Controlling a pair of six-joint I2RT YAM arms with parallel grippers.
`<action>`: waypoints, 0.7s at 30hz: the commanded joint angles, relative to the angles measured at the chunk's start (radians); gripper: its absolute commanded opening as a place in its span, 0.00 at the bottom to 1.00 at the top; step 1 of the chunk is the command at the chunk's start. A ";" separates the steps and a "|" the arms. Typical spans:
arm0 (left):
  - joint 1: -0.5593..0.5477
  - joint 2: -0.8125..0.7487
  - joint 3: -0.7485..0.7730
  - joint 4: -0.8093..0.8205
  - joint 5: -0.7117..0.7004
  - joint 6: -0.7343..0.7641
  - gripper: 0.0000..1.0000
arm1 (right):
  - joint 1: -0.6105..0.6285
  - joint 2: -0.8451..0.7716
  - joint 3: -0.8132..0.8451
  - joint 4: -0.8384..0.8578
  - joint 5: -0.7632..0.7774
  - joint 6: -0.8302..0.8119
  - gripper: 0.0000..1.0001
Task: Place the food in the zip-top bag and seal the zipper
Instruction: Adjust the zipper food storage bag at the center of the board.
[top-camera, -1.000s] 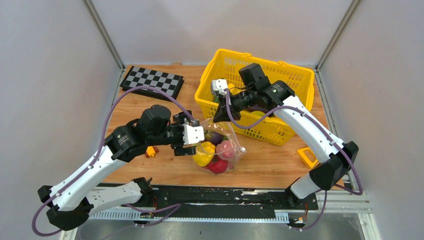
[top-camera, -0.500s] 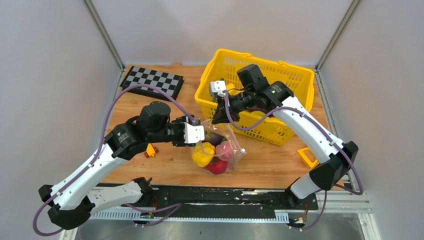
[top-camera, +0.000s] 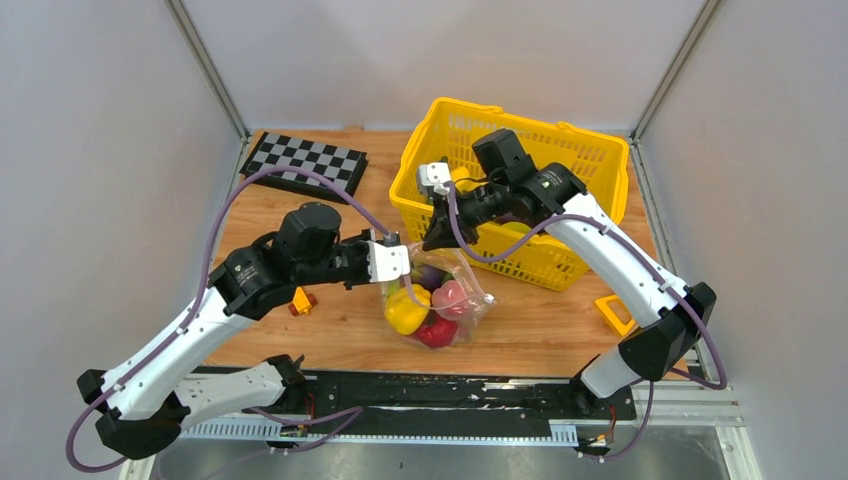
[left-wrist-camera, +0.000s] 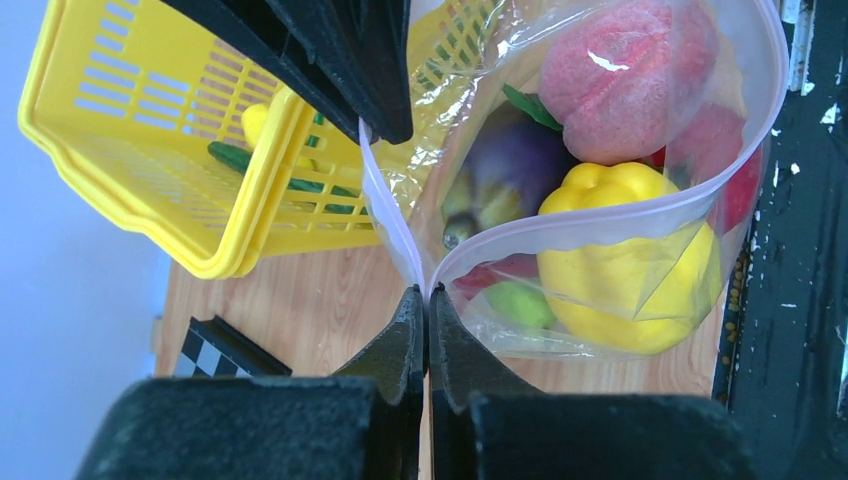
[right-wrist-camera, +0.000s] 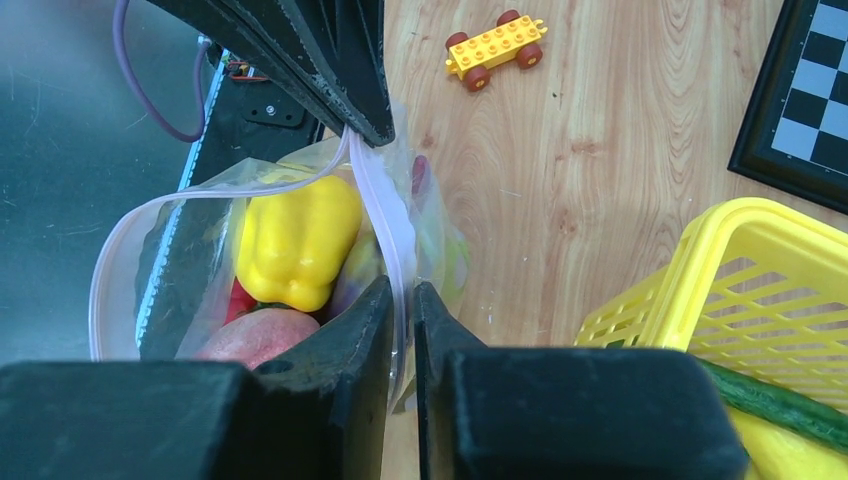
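**Top view:** the zip-top bag (top-camera: 445, 300) is lying on the counter (top-camera: 340, 325) against one yellow basket (top-camera: 540, 265), with both pincers meeting at its rim.

**Left wrist view:** the left pincer (left-wrist-camera: 428, 300) is clamping the rim's fold. Five pieces of food are showing inside:
- yellow pepper (left-wrist-camera: 620, 260)
- eggplant (left-wrist-camera: 510, 170)
- pink piece (left-wrist-camera: 625, 75)
- red piece (left-wrist-camera: 738, 190)
- green piece (left-wrist-camera: 520, 303)

**Right wrist view:** the right pincer (right-wrist-camera: 400, 295) is pinching the bag at its zipper (right-wrist-camera: 385, 215), the mouth gaping. One toy block (right-wrist-camera: 497, 47) and one checkerboard (right-wrist-camera: 800, 100) are lying beyond.

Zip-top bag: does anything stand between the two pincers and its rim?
Nothing visible does. The left pincer and the right pincer are each shut directly on the rim of the zip-top bag. The food lies inside, away from both grips.
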 joint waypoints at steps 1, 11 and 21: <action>0.004 -0.030 0.013 0.070 -0.050 -0.075 0.00 | 0.006 -0.039 0.014 0.040 -0.016 0.035 0.19; 0.013 -0.105 -0.086 0.216 -0.202 -0.271 0.00 | -0.074 -0.385 -0.251 0.509 0.393 0.527 0.72; 0.044 -0.087 -0.100 0.265 -0.275 -0.339 0.00 | -0.121 -0.790 -0.701 0.721 0.388 0.786 0.78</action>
